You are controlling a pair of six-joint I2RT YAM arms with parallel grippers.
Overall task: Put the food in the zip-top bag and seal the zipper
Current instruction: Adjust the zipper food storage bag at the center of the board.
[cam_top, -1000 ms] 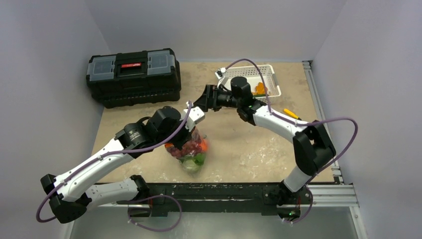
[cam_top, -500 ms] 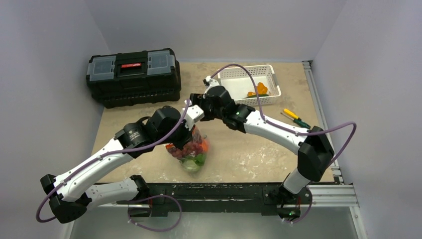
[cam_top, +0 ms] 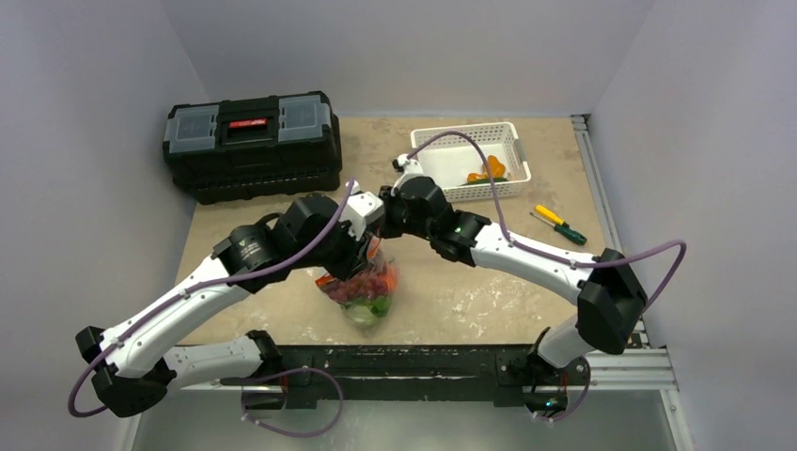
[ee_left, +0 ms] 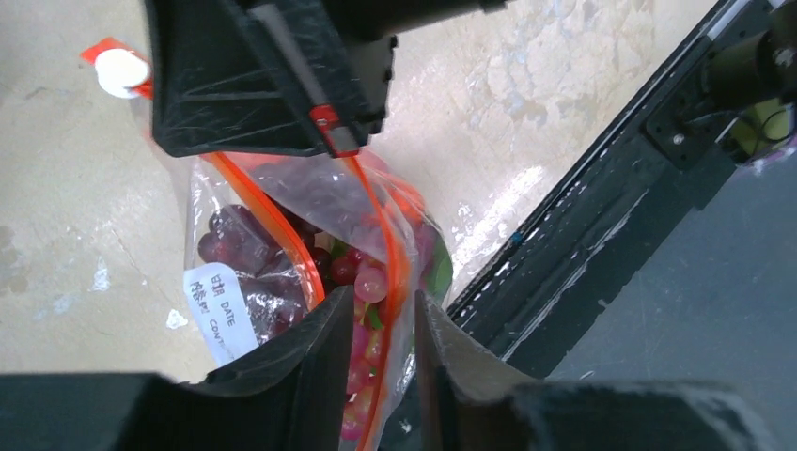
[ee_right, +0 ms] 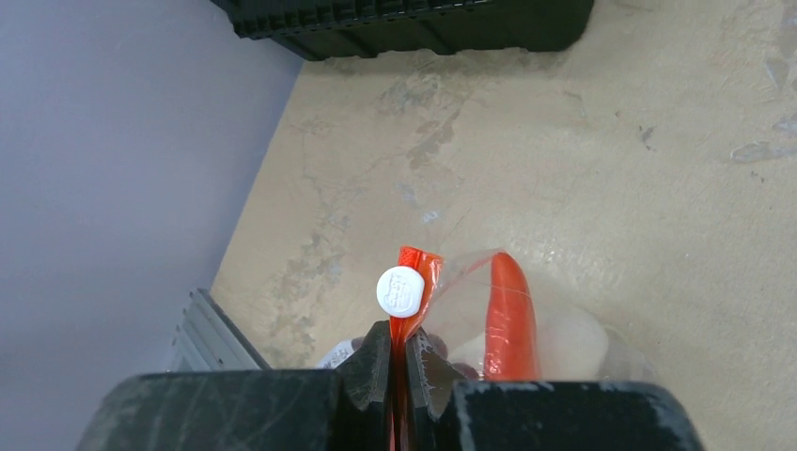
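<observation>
One zipper (ee_left: pixel 273 225) spans lengthwise from left hand (ee_left: pixel 383 324) to right hand (ee_right: pixel 398 340), mouth upward.

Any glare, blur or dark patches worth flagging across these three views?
Top external: even, soft light and sharp throughout. Left wrist: small glare streaks on the crinkly zip-top bag, while its own fingers at the bottom edge are dark and soft-focused. Right wrist: the slider tab is crisp and the table is well lit, but the fingers are near-black.

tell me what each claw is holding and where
Only one holds the zip-top bag: right claw pinches the zipper beside its white slider, left claw is open around the mouth farther along.
</observation>
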